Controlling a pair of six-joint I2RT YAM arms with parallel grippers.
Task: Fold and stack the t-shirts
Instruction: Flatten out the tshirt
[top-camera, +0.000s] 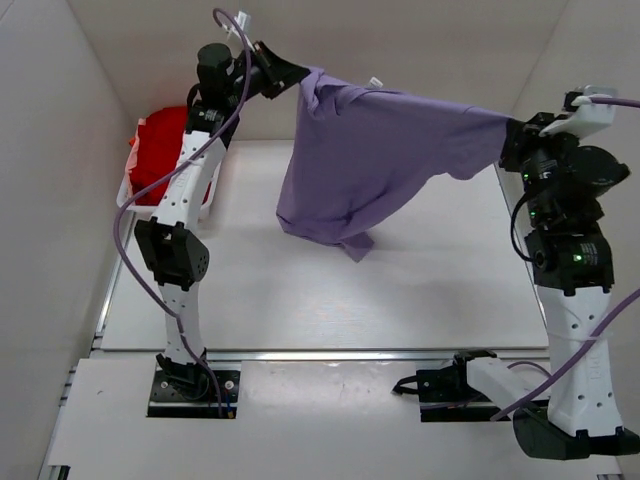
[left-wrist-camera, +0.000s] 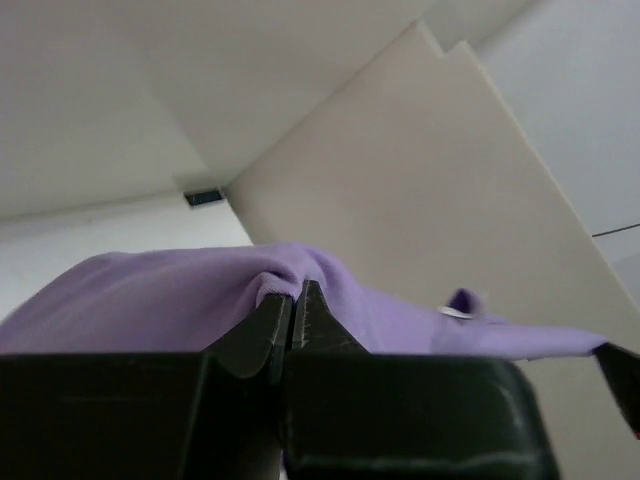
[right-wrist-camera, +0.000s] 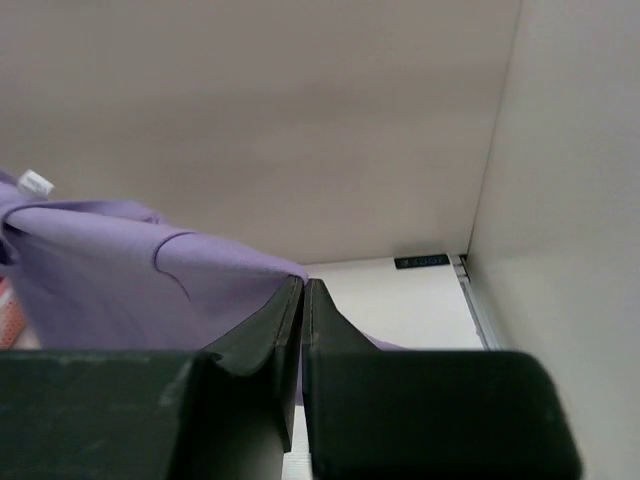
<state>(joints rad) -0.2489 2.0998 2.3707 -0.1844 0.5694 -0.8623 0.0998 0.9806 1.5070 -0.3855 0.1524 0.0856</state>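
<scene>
The left gripper (left-wrist-camera: 297, 290) is pressed together on a fold of the lavender t-shirt (top-camera: 370, 150); cloth bulges over both fingertips in the left wrist view. The right gripper (right-wrist-camera: 303, 285) is likewise closed and pinches the opposite end of the same edge. The garment is held above the tabletop (top-camera: 420, 300), spread between the two grippers. Its upper edge, the long axis, runs left to right and slopes slightly up toward the right gripper. The body hangs below this edge, bunched toward the left, with its lowest corner pointing down at the tabletop; contact there cannot be confirmed. A small white sewn-in tag (top-camera: 376, 83) stands up from the upper edge near the left gripper; no writing on it is legible. The red t-shirt (top-camera: 160, 150) lies crumpled in the white tray (top-camera: 128, 187) at the far left of the tabletop, partly hidden behind the left arm and well apart from the lavender t-shirt.
</scene>
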